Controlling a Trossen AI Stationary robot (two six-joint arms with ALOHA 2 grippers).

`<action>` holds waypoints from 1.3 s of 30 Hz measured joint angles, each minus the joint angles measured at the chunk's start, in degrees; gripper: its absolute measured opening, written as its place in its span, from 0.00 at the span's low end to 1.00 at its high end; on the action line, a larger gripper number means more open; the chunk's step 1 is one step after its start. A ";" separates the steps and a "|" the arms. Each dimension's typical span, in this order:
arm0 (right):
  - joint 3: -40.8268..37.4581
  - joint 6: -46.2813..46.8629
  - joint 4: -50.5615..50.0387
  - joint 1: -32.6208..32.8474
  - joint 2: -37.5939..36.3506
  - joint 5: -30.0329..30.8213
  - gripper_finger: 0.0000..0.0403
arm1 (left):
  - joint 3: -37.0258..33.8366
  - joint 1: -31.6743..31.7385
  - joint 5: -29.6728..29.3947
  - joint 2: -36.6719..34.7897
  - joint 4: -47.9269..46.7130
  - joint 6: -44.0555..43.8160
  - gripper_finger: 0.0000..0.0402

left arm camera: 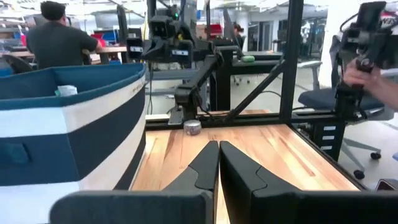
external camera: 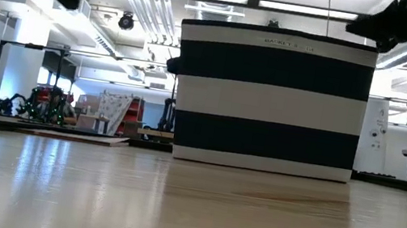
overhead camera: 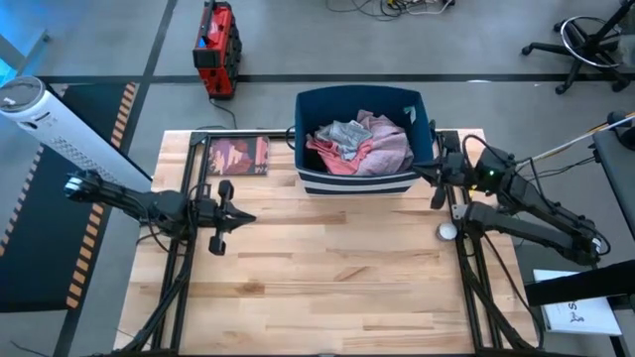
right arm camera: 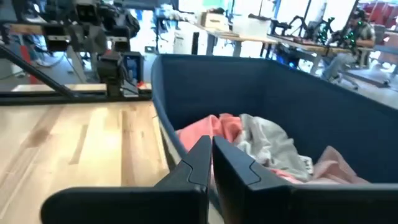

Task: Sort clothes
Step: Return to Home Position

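A navy-and-white striped fabric basket stands at the table's far middle; it also shows in the low view. Inside it lie clothes in a heap: a pink piece, a grey piece and a mauve-pink piece. My left gripper is shut and empty, above the table to the left of the basket and nearer than it, pointing right. My right gripper is shut and empty, at the basket's right rim, pointing left over the clothes. Other garments are out of view.
A flat dark-red booklet lies on the table left of the basket. A small round object sits near the table's right edge. Bare wood spreads in front of the basket. People show in the room beyond.
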 joint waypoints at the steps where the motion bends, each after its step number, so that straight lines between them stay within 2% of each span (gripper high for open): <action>1: -1.38 0.28 1.68 0.36 -0.48 0.00 0.00 | -0.83 0.00 -0.02 -0.70 0.54 0.01 0.00; 11: -13.22 2.60 16.30 7.84 -3.35 0.22 0.00 | -6.03 0.00 -3.67 -6.31 1.95 0.00 0.00; 15: -17.01 3.00 18.91 12.10 -4.55 0.46 0.00 | -7.08 0.00 -3.67 -8.07 1.93 -0.01 0.00; 20: -19.29 2.57 18.99 16.59 -7.16 4.80 0.00 | -8.90 -0.02 -4.33 -10.76 1.77 0.23 0.00; 26: -19.36 1.51 18.61 19.40 -10.85 5.40 0.00 | -9.57 -0.02 -4.59 -13.50 -0.40 0.25 0.00; 31: -20.59 1.79 14.44 20.96 -13.95 8.03 0.00 | -9.66 -0.02 -4.63 -14.53 -2.53 0.23 0.00; 35: -23.87 2.81 14.51 22.39 -17.08 10.10 0.00 | -10.87 -0.01 -4.82 -14.62 -2.35 -0.01 0.00; 39: -28.41 3.31 13.97 24.36 -20.58 14.30 0.00 | -14.02 -0.02 -7.38 -14.92 -0.82 -1.17 0.00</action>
